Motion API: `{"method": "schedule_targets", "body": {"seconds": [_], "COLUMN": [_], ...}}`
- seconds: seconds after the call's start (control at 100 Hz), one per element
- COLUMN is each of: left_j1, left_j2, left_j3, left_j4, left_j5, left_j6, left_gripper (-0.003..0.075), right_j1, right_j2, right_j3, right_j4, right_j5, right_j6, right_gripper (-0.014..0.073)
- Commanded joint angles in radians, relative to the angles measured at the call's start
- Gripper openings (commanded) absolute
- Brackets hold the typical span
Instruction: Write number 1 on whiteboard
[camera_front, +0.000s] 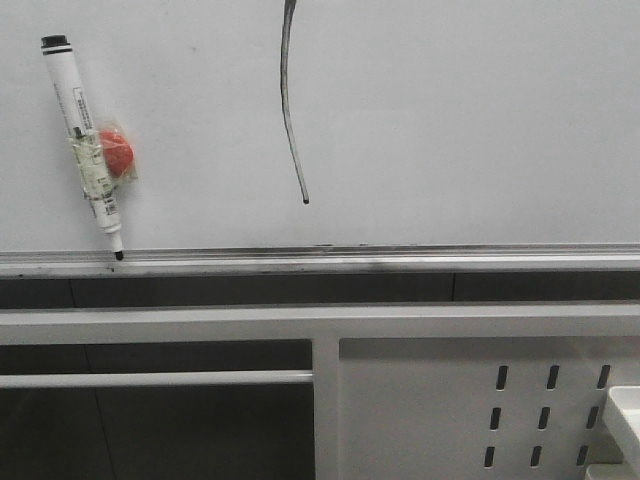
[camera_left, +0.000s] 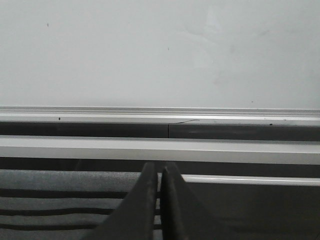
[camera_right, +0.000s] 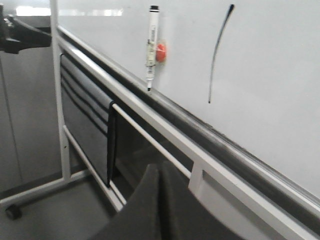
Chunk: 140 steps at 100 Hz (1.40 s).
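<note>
Upper centre of my front frame, the number 1 is showing on the whiteboard, right of a marker tipping onto the ledge. I'm seeing both grippers, left and right, with jaws pressed together, holding nothing.

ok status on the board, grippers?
Left gripper shut, right gripper shut, both empty. Number 1 drawn on whiteboard. Marker stuck to board, uncapped.
</note>
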Motion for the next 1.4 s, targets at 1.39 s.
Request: {"method": "schedule_targets", "body": {"seconds": [1.39], "left_j1": [0.003], "left_j2": [-0.02], "left_j3": [0.033], "left_j4": [-0.012], "left_j5": [-0.056], "left_j6": [0.0], "left_gripper": [-0.002], "right_j1": [-0.888], "right_j2": [-0.116], "right_j3": [0.079], "right_j4": [0.18], "right_j5": [0.182], "right_j6": [0.006], "right_gripper": [-0.007]}}
